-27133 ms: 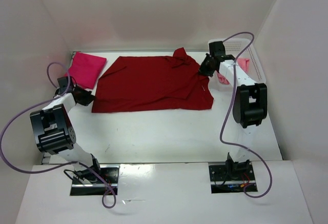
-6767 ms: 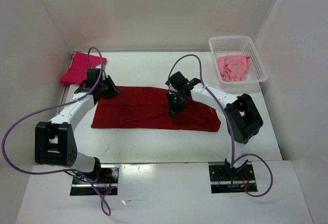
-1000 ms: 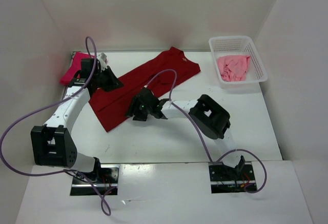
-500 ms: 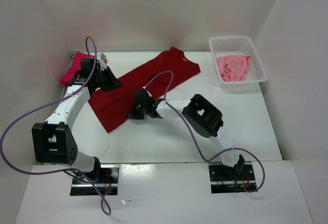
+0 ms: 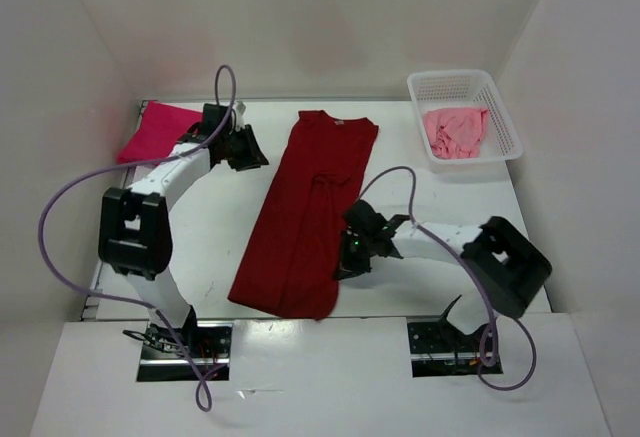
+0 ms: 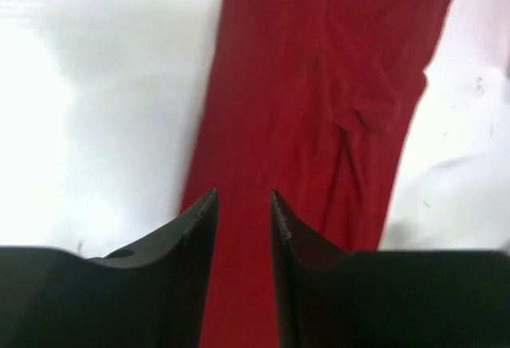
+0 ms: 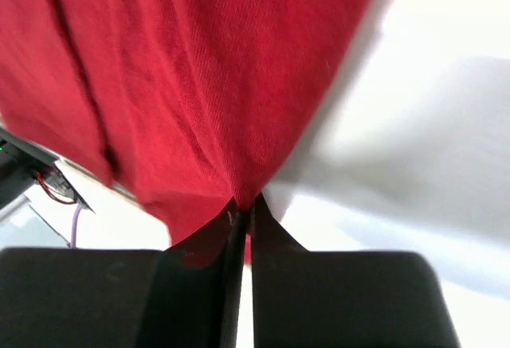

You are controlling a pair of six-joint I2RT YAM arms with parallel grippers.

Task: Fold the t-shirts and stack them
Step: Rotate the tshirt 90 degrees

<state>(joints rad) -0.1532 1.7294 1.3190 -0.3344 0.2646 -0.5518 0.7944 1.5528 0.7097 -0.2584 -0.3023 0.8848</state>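
The dark red t-shirt (image 5: 305,212) lies as a long narrow strip from the back of the table to its near edge. My right gripper (image 5: 345,254) is shut on the shirt's right edge about two thirds of the way down. The right wrist view shows the cloth (image 7: 207,85) pinched between the closed tips of the right gripper (image 7: 243,202). My left gripper (image 5: 250,147) is open and empty, just left of the shirt's upper part. In the left wrist view it (image 6: 243,201) faces the shirt (image 6: 319,101). The magenta t-shirt (image 5: 152,132) lies folded at the far left. The light pink t-shirt (image 5: 456,129) is crumpled in the basket.
The white mesh basket (image 5: 465,81) stands at the back right corner. White walls close in the table on the left, back and right. The shirt's lower end (image 5: 285,302) reaches the table's near edge, between the arm bases.
The red shirt has swung from a diagonal at the left to a lengthwise strip in the middle. My right gripper pulled its end to the near right. My left gripper moved right and now stands open.
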